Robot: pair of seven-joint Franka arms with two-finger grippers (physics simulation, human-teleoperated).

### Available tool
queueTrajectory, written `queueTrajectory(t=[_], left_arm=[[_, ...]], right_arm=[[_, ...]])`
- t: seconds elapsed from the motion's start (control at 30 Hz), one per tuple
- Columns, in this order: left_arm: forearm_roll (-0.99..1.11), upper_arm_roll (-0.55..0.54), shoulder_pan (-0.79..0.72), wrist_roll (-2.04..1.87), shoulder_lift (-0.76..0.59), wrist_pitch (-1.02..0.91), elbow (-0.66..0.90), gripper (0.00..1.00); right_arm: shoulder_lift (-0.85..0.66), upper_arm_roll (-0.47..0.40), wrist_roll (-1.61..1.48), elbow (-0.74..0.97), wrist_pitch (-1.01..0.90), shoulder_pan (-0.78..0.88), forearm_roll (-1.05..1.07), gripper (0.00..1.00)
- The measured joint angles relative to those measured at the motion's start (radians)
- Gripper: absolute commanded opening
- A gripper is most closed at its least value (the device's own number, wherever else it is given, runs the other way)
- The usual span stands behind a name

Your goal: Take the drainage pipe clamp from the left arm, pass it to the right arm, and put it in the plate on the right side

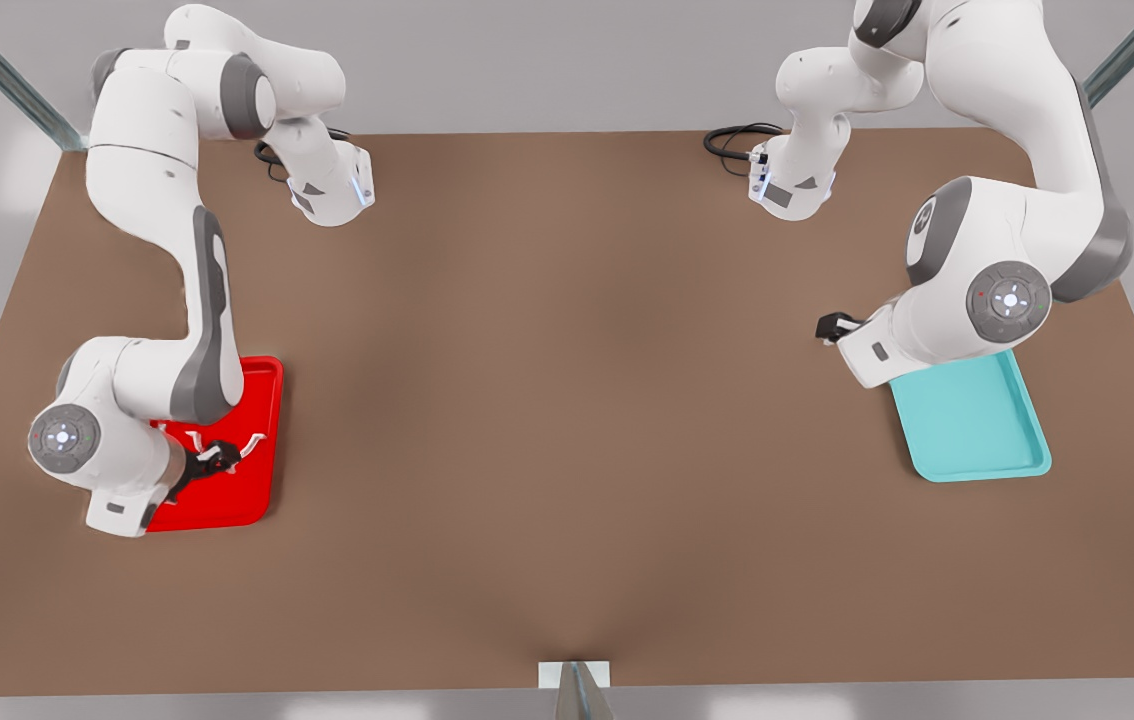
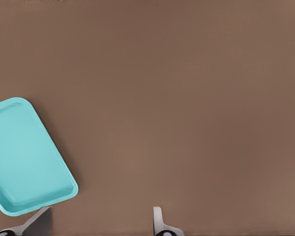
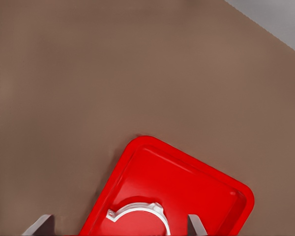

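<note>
- The right gripper hangs over the plate, near the worktop's front corner on the front view's left. Its fingers stand wide apart, gripping nothing.
- The drainage pipe clamp lies on the plate floor directly beneath that gripper, between the finger lines, its arc spanning roughly across the plate's short width.
- The left gripper waits by the teal tray, near the opposite side edge of the worktop, well apart from the clamp; its fingers also stand wide apart.
- The right arm is by far the nearer; I judge the placing done, so the coming move is likely a straight lift away.
- No brand, label or legible writing appears anywhere.
</note>
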Motion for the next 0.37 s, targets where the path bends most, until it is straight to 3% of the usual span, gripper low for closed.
queueTrajectory(t=[0.13, 0.37], left_arm=[[0.001, 0.003, 0.001, 0.047, 0.000, -0.002, 0.001, 1.00], [0.002, 0.005, 0.009, 0.099, 0.000, -0.004, 0.003, 1.00]], right_arm=[[-0.153, -0.001, 0.088, 0.025, -0.142, 0.171, 0.032, 1.00], [-0.329, -0.011, 0.214, -0.071, -0.295, 0.171, -0.040, 1.00]])
